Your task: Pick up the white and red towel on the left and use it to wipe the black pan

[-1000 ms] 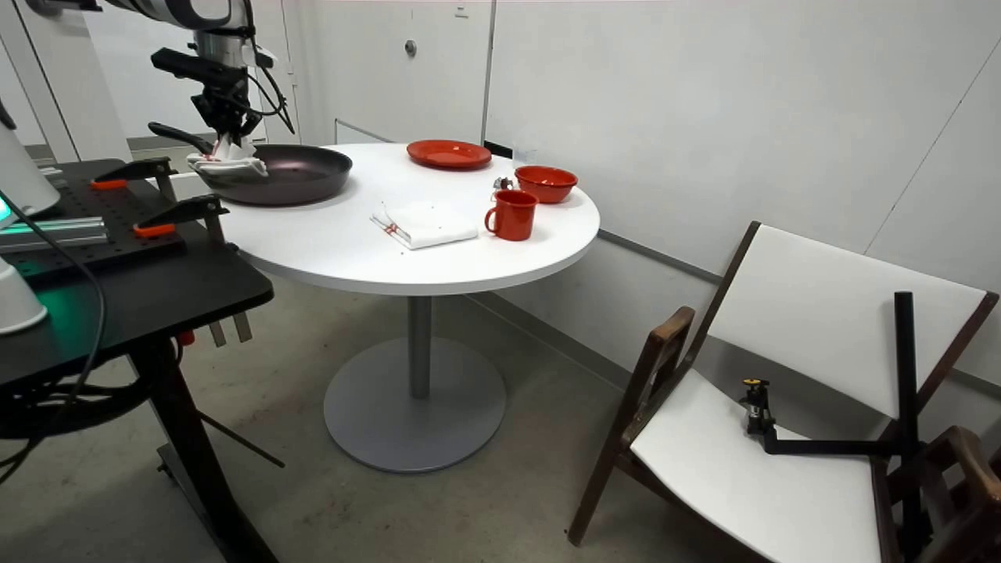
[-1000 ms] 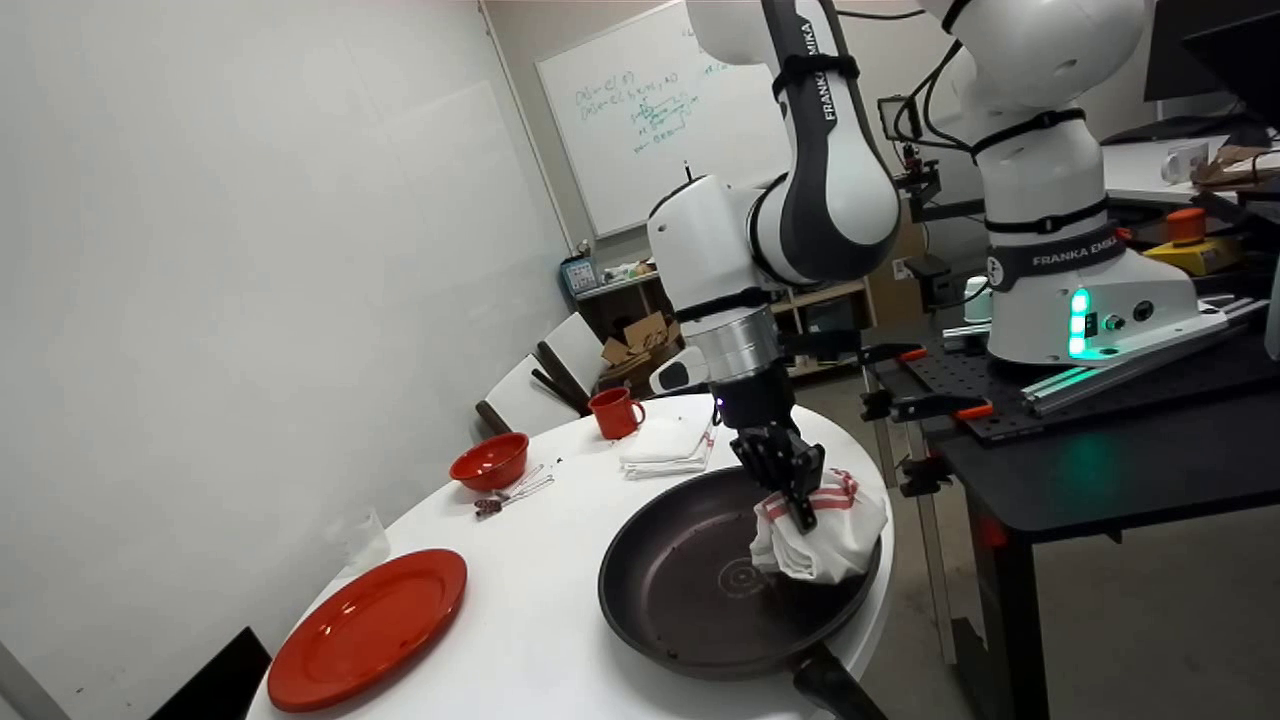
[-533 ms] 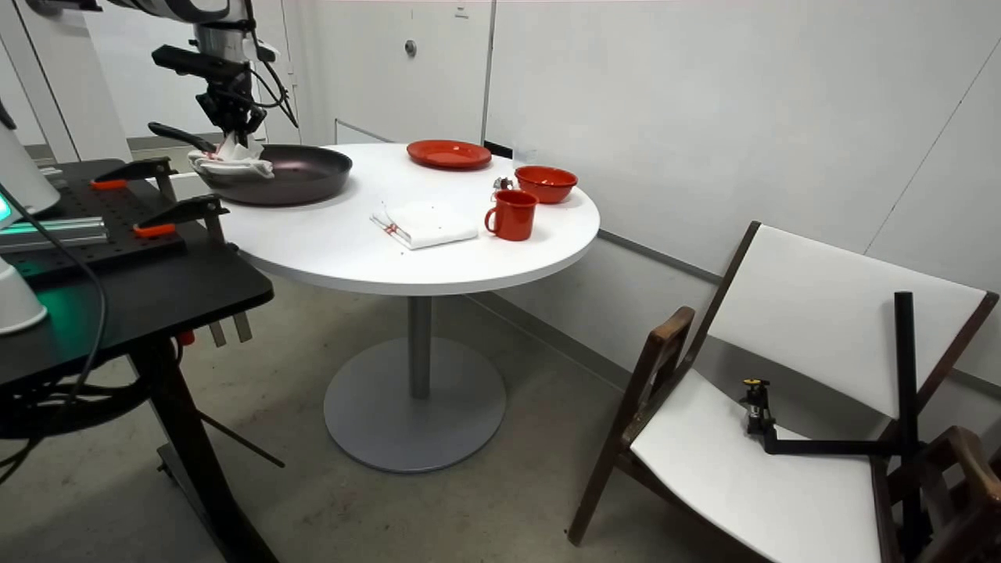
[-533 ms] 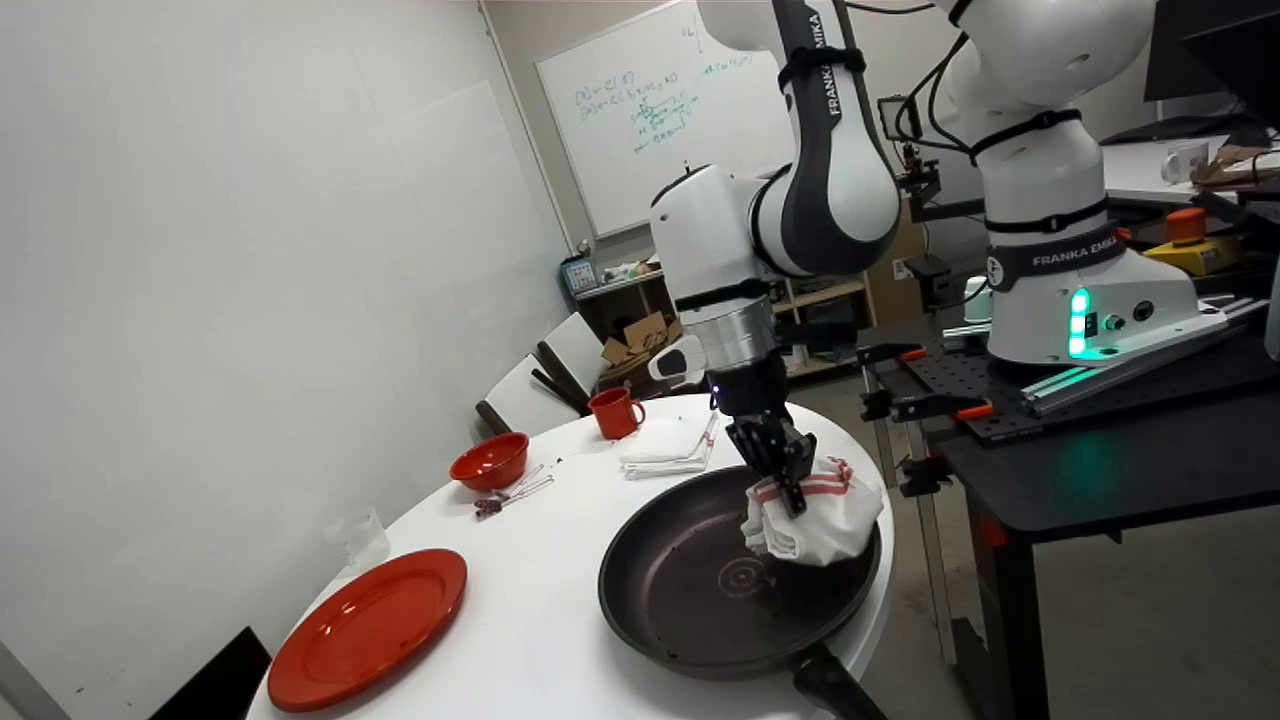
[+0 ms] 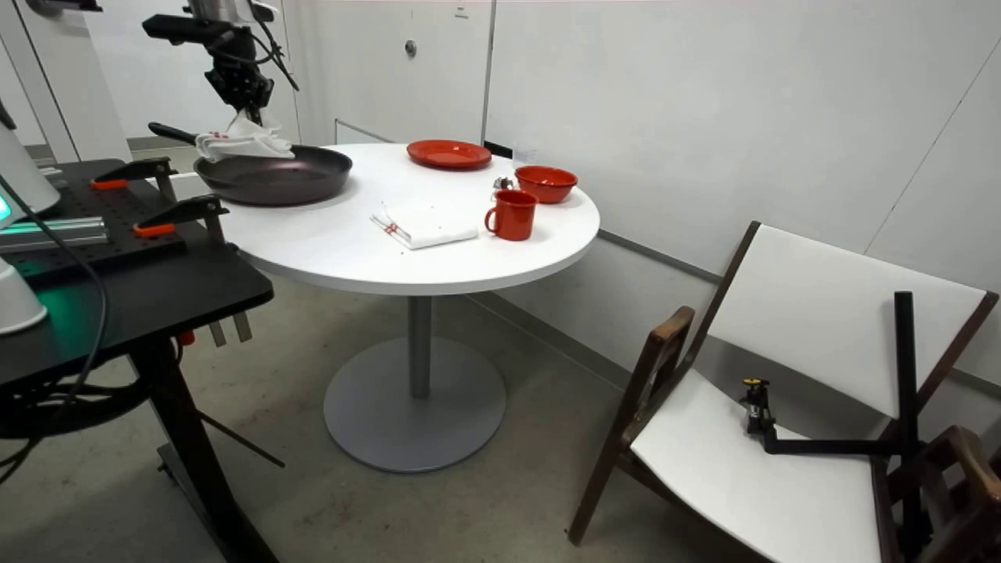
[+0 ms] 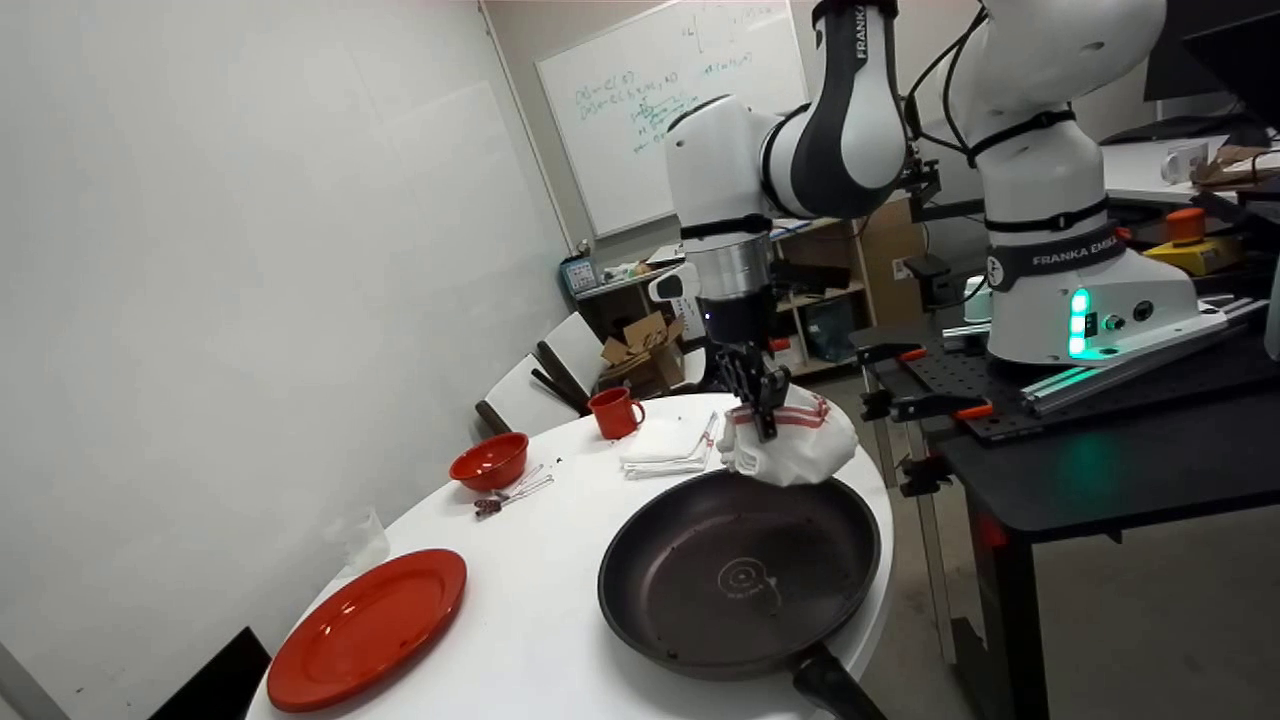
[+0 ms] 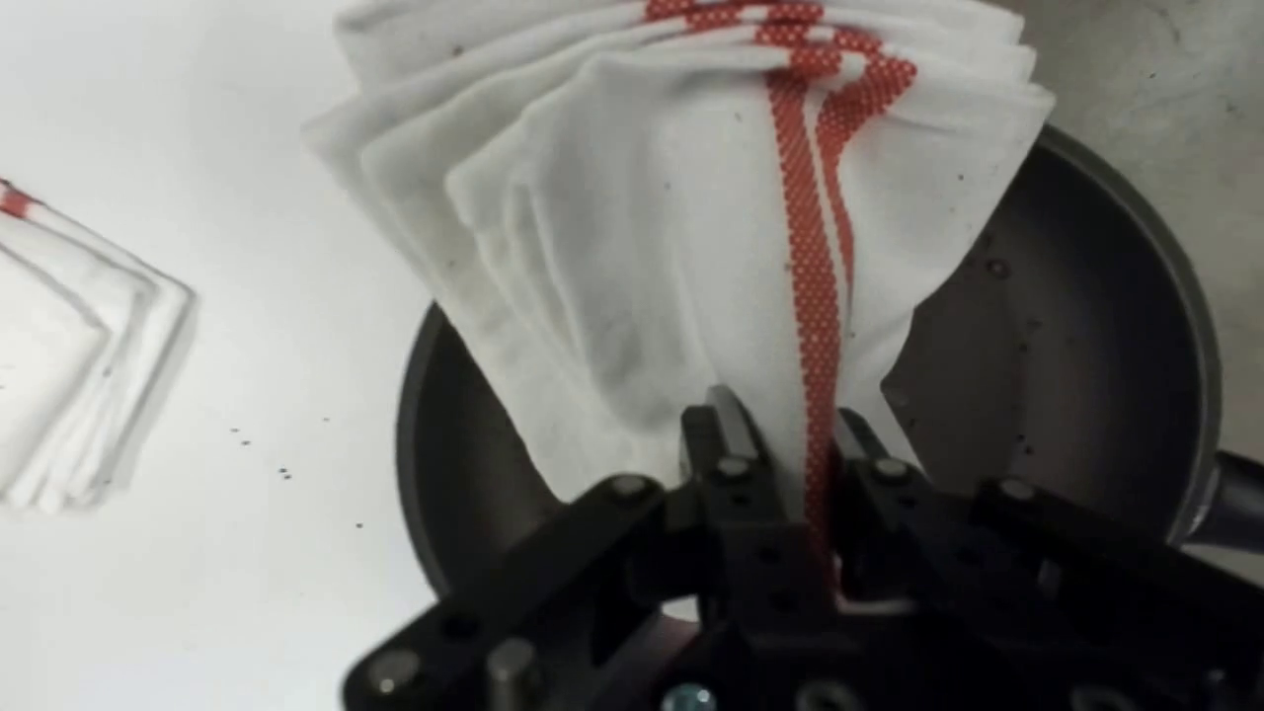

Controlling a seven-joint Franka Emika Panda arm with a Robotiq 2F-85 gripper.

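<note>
The white towel with red stripes is held by my gripper. In an exterior view the towel hangs bunched above the far rim of the black pan, its red stripe beside the fingers. In the wrist view the towel fans out from between the fingertips and covers much of the pan. The pan sits on the table, with dark specks and a wet-looking mark inside. The towel looks raised off the pan's floor; whether it touches the rim I cannot tell.
A second folded white towel lies on the round white table. Around it stand a red mug, a red bowl, a whisk-like utensil, a clear cup and a red plate. The pan handle sticks out past the table edge.
My gripper has risen with the towel in it, from inside the pan to above its rim, and shifted away from the handle side. The pan has stayed in place.
</note>
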